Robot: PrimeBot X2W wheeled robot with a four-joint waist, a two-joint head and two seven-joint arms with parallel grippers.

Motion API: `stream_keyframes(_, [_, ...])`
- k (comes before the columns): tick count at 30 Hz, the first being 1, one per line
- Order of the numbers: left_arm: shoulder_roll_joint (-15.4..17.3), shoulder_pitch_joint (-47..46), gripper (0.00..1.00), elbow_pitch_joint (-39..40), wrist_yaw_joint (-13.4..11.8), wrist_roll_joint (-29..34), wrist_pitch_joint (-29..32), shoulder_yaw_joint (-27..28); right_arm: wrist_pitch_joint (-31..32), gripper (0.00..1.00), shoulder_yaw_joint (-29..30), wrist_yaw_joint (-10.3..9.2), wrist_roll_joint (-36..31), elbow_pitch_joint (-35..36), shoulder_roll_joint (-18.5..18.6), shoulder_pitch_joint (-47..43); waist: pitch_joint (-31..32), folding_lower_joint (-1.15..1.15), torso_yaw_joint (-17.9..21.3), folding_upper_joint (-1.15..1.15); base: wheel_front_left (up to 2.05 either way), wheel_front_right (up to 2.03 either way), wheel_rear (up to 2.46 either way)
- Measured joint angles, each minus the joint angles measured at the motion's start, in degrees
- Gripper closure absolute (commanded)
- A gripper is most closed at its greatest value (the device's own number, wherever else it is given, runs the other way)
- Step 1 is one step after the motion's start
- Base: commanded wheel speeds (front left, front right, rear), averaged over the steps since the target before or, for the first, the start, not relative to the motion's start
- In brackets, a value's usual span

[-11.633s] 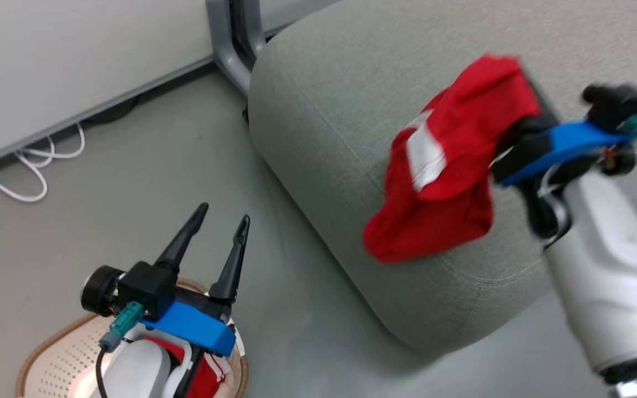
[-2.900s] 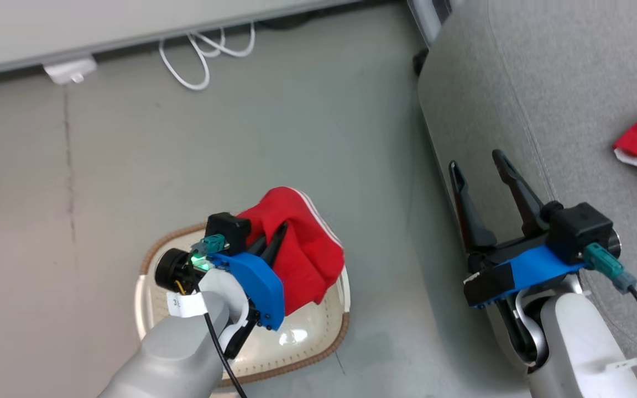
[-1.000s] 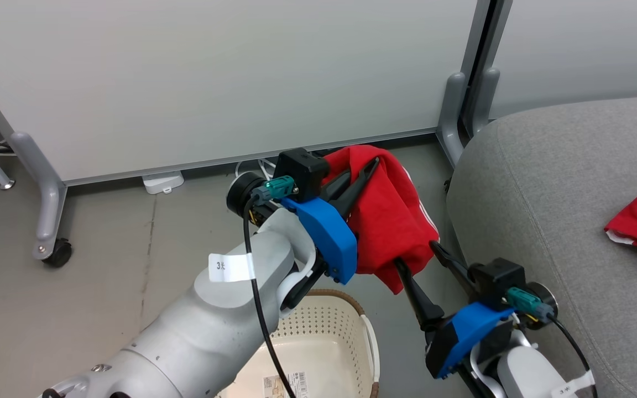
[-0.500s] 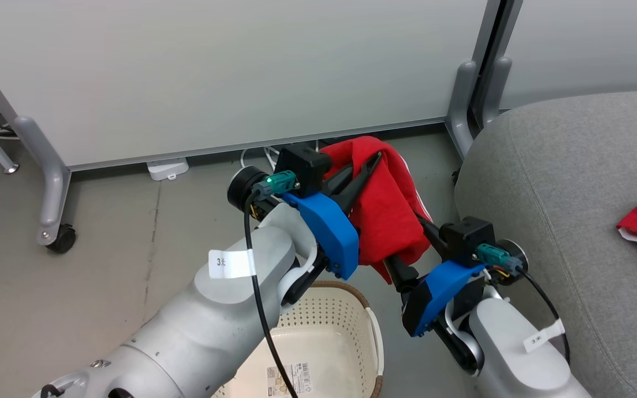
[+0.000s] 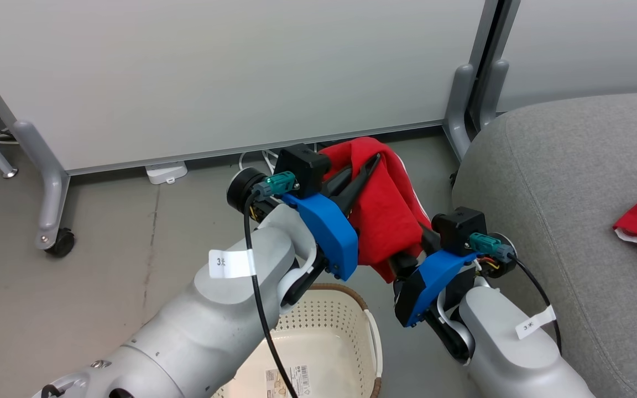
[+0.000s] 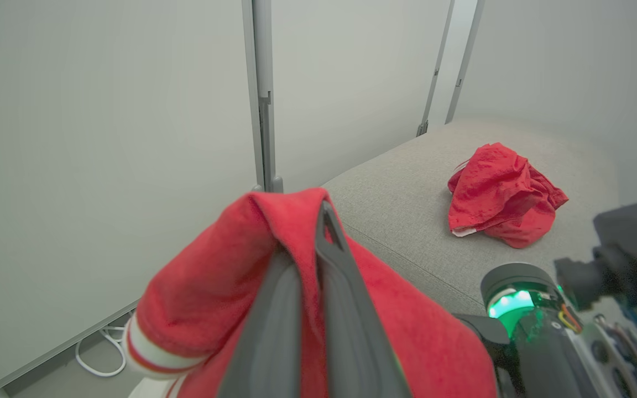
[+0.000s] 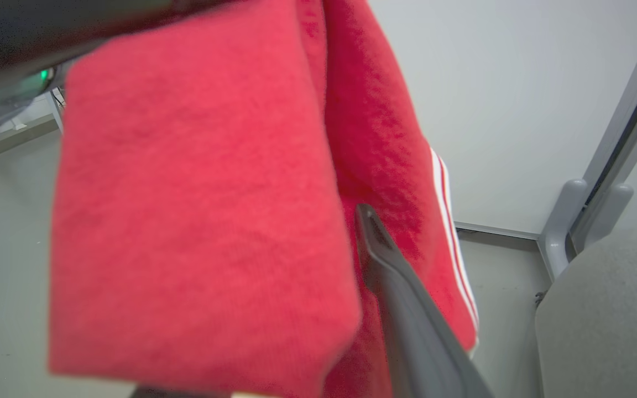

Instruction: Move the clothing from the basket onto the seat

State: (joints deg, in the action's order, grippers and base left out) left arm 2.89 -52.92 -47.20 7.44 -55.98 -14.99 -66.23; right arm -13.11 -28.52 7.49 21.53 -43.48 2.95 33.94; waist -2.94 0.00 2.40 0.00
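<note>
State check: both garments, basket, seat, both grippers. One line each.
held garment: lifted above the basket, hanging from the left gripper.
second garment: lying crumpled on the seat.
basket: no clothing in the part that shows.
seat: bears the second garment.
left gripper: shut on the held garment.
right gripper: fingers pushed into the hanging cloth; open or shut unclear.

Lab or office space — wheeled partition panels (image 5: 241, 72) on bare grey floor (image 5: 103, 276).
</note>
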Motion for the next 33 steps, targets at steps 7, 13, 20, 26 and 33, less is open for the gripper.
stream_keyframes(7, [0.0, 0.3, 1.0, 0.1, 0.0, 0.1, 0.0, -0.4, -0.9, 1.0, -1.8, 0.0, 2.1, -1.9, 0.0, 0.8, 0.4, 0.0, 0.4, 0.0, 0.0, 0.0, 0.0])
stream_keyframes(13, [0.0, 0.6, 1.0, 0.1, 0.0, 0.1, 0.0, -0.4, -1.3, 1.0, -2.7, 0.0, 2.8, -3.1, 0.0, 1.2, 0.8, 0.0, 1.0, 0.0, 0.0, 0.0, 0.0])
stream_keyframes(20, [0.0, 0.7, 0.74, 0.0, 0.0, 0.1, 0.0, 0.0, -1.7, 1.0, -2.7, 0.0, 3.0, -4.0, 0.0, 1.9, 0.5, 0.0, 1.2, 0.0, 0.0, 0.0, 0.0])
stream_keyframes(26, [0.0, 0.8, 0.0, -0.1, 0.0, 0.1, 0.0, -0.1, -1.8, 1.0, -2.6, 0.0, 3.4, -4.4, 0.0, 2.0, 0.3, 0.0, 1.2, 0.0, 0.0, 0.0, 0.0])
stream_keyframes(33, [0.1, 1.2, 0.0, 0.5, 0.0, 1.4, 0.0, 2.1, -1.8, 1.0, -2.4, 0.0, 3.4, -4.6, 0.0, 2.2, 0.4, 0.0, 1.1, 0.0, 0.0, 0.0, 0.0])
